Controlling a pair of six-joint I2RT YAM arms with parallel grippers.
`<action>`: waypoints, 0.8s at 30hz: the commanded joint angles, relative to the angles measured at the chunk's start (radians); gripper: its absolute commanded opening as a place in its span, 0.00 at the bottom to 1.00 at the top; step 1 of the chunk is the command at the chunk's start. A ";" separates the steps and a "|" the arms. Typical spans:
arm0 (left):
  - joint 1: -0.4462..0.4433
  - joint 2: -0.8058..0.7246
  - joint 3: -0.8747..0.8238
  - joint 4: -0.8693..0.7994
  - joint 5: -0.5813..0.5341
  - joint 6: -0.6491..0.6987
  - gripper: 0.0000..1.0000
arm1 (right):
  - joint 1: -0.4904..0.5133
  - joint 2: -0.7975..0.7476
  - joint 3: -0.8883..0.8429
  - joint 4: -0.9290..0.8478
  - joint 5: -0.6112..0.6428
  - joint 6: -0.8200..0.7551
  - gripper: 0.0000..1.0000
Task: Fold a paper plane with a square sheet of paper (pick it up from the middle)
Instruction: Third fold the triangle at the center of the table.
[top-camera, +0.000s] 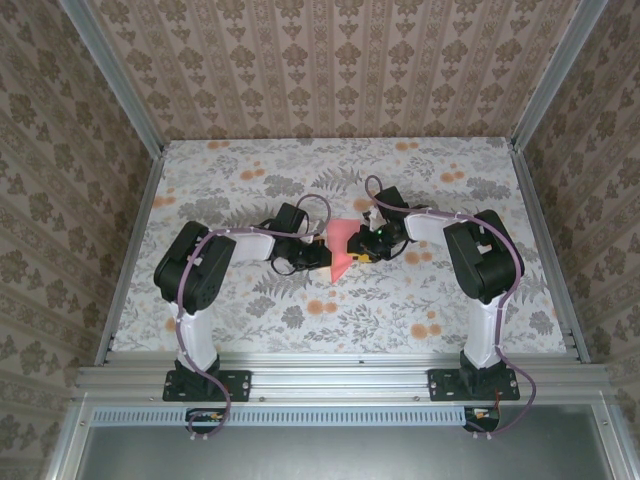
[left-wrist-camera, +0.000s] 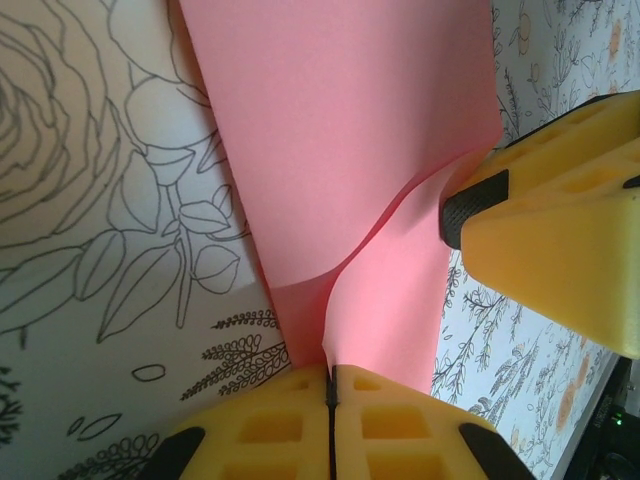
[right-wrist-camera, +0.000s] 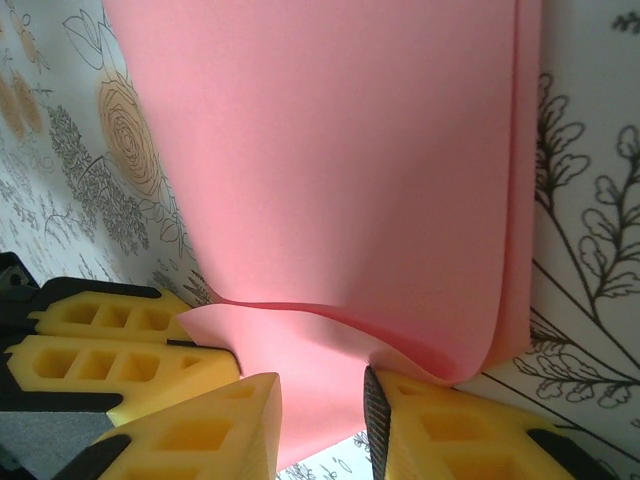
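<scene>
The closed left gripper (left-wrist-camera: 331, 375) pinches the thin, floppy pink sheet of paper (left-wrist-camera: 340, 130) at its edge, while the right gripper (right-wrist-camera: 320, 400) is open.

In the top view, much of the coral-pink paper (top-camera: 342, 252) is covered by the left end effector (top-camera: 318, 258) and the right end effector (top-camera: 364, 243), so its folded outline cannot be traced. In both wrist views its far end is cut off by the upper edge. The right end effector's pads (right-wrist-camera: 372, 403) are possibly clear of it; contact cannot be told.
</scene>
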 joint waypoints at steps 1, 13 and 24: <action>0.013 0.030 0.015 -0.056 -0.043 0.029 0.08 | 0.000 0.039 0.015 -0.098 0.086 -0.032 0.32; 0.011 0.014 0.042 -0.116 -0.070 0.063 0.15 | 0.013 0.082 0.032 -0.146 0.130 -0.057 0.29; 0.006 -0.098 0.062 -0.214 -0.130 0.086 0.32 | 0.021 0.107 0.041 -0.157 0.143 -0.058 0.28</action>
